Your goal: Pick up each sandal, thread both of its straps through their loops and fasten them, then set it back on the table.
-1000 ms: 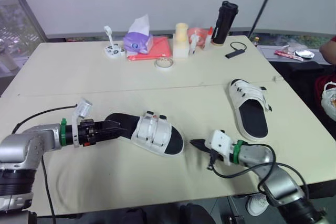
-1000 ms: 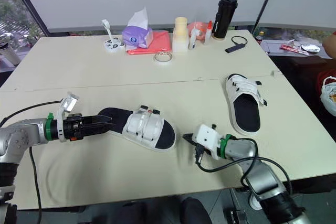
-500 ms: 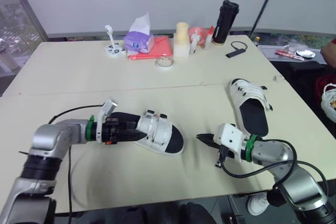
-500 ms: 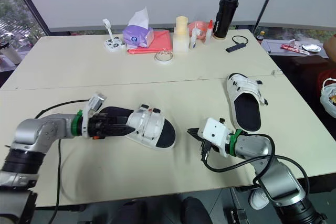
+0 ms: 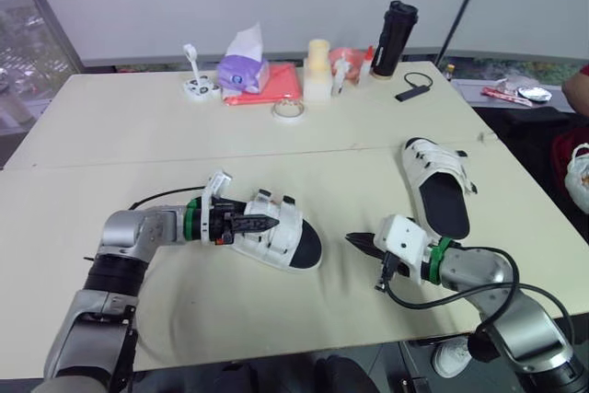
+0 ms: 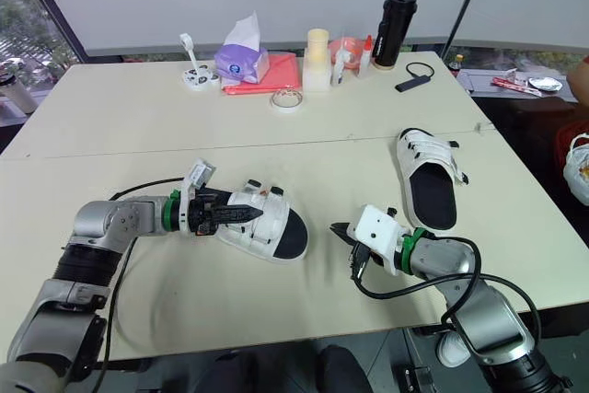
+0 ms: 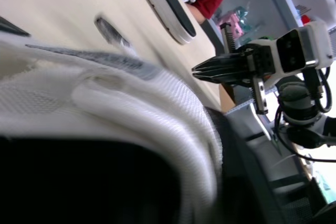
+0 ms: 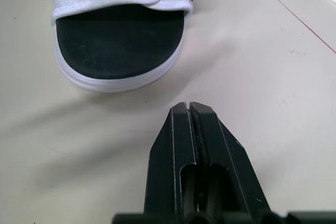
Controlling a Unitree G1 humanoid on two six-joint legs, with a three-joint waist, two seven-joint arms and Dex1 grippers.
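Left eye view: your left arm stretches low, left gripper over the straps of the near sandal; its grip, I cannot tell. At the sandal's 3 o'clock, your right gripper points toward it, pinched closed, empty. The other sandal lies at 2 o'clock.

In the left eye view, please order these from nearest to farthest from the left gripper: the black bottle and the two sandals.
1. Near sandal, right at the left gripper.
2. Second sandal, off to the right.
3. Black bottle, far back on the right.

Cream table: near sandal, far sandal, tape roll, tissue box, black bottle.
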